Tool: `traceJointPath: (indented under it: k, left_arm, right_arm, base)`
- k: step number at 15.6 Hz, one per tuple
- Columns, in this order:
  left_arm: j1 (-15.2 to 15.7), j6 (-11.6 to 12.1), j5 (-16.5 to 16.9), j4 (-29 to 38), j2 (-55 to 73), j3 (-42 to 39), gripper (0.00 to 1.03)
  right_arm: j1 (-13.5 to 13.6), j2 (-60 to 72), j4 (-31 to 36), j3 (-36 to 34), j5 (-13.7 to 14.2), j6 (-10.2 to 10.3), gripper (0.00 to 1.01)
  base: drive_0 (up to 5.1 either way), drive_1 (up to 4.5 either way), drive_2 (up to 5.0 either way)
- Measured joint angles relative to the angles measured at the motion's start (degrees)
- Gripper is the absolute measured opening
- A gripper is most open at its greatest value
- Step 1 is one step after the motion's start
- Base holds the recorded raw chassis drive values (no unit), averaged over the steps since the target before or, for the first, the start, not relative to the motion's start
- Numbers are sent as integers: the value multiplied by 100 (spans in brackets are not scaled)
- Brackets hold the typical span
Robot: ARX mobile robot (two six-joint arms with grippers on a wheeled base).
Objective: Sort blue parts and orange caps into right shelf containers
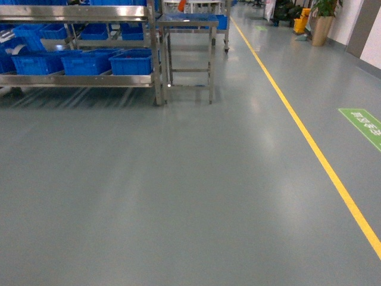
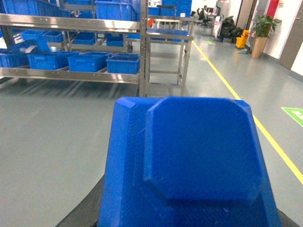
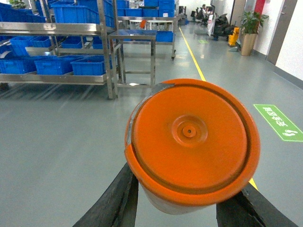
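The robot stands on open floor (image 1: pixel 178 196), some way from the shelf (image 1: pixel 77 80) at upper left, so the step in hand looks like the carry toward the blue crates (image 1: pixel 132 62). To do it well, I would keep both loads level and steady while the base rolls, approach the rack squarely, and lift each arm only once a crate's rim is close under it; a jolt on the way could shake either piece loose.

On the left, the left pincer (image 2: pixel 189 217) holds a blue part (image 2: pixel 194 156), an eight-sided moulded block that fills the wrist view; only a sliver of dark finger shows at each lower corner, pressed against it. On the right, the right pincer (image 3: pixel 182 208) is closed narrowly on an orange cap (image 3: pixel 191 142), its dark fingers (image 3: pixel 118 198) clamping the round body from both sides, the flat face turned to the camera.

The floor is smooth grey, glossy and bare along the way ahead; a small steel table (image 1: pixel 187 24) stands just beside the shelf's right end; a yellow line (image 1: pixel 309 137) runs along the right, a green floor sign (image 1: pixel 363 125) beyond it; a potted plant (image 1: pixel 324 18) stands far back.
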Motion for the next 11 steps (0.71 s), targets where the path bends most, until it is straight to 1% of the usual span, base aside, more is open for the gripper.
traceJointPath:
  k: [11]
  left_arm:
    - [0, 0, 2, 33, 0, 0, 42]
  right_arm:
    - [0, 0, -9, 0, 2, 2, 40]
  base:
    - [-4, 420, -429]
